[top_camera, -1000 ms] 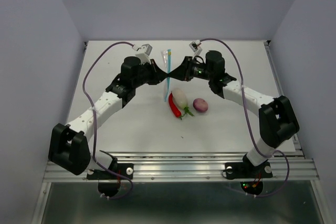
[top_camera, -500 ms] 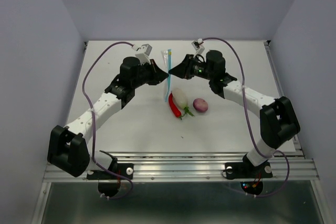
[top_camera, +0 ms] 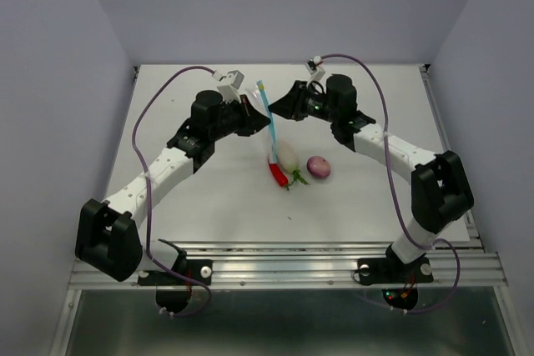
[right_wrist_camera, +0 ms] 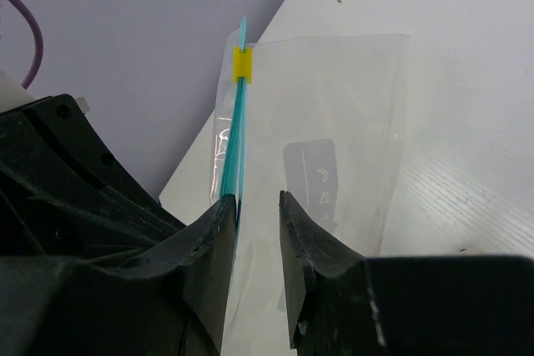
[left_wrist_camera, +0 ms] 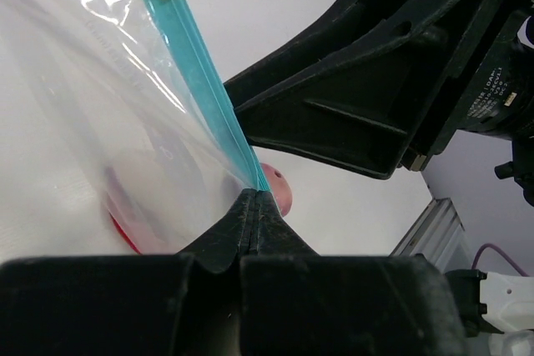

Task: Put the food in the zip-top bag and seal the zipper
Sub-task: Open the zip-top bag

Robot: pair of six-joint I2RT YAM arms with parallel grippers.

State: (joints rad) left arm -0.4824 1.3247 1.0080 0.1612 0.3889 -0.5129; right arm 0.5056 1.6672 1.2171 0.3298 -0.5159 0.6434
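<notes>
Left gripper (left_wrist_camera: 254, 199): jaws pressed together, pinching the zipper (left_wrist_camera: 198, 81) near its middle.
Right gripper (right_wrist_camera: 254, 218): jaws a little spread; the blue strip runs just beside one inner face and is not pinched.
Zip-top bag (right_wrist_camera: 355, 114): held up between the two grippers, toward 12 o'clock from the middle of the table (top_camera: 209, 198); a yellow clip (right_wrist_camera: 242, 65) sits near the far end of the strip.
Food: outside the bag, on the table at 6 o'clock from it.
White radish (top_camera: 286, 153): touching the red chili (top_camera: 278, 174), which lies at its 7 o'clock.
Purplish ball (top_camera: 318, 167): at 4 o'clock from the radish, near but apart.
</notes>
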